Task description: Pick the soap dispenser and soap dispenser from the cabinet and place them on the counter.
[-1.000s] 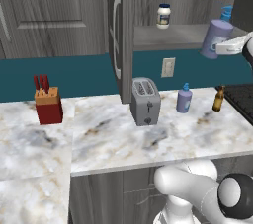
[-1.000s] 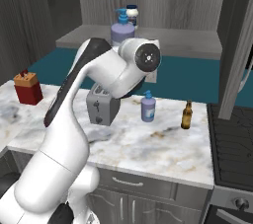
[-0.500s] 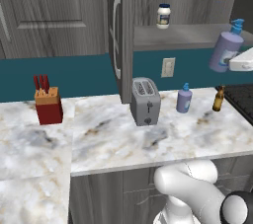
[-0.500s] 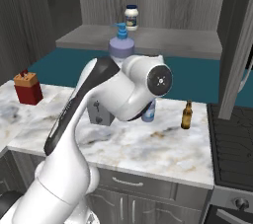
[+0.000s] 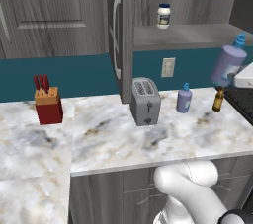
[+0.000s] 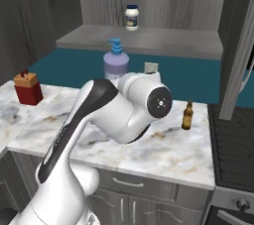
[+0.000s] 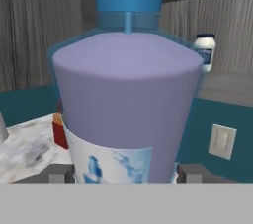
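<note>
A lavender soap dispenser [image 7: 126, 104] with a blue pump top sits between my fingers [image 7: 62, 172], and my gripper [image 7: 126, 174] is shut on its labelled lower body. In the left base view this soap dispenser [image 5: 228, 64] hangs tilted in the air at the far right, below the cabinet shelf [image 5: 183, 35] and above the counter [image 5: 113, 139]. From the right base view the bottle [image 6: 116, 63] pokes up behind my arm. A second soap dispenser [image 5: 184, 98] stands upright on the counter, right of the toaster [image 5: 145, 101].
A small white jar [image 5: 163, 16] stands on the cabinet shelf, whose door [image 5: 118, 30] hangs open. A brown bottle [image 5: 218, 100] stands near the counter's right end, beside the black stove [image 6: 233, 135]. A red knife block [image 5: 47, 104] sits at the left.
My gripper has carried the held soap dispenser down and away from the shelf level, toward the counter's right end. The bottle on the counter has stayed put.
</note>
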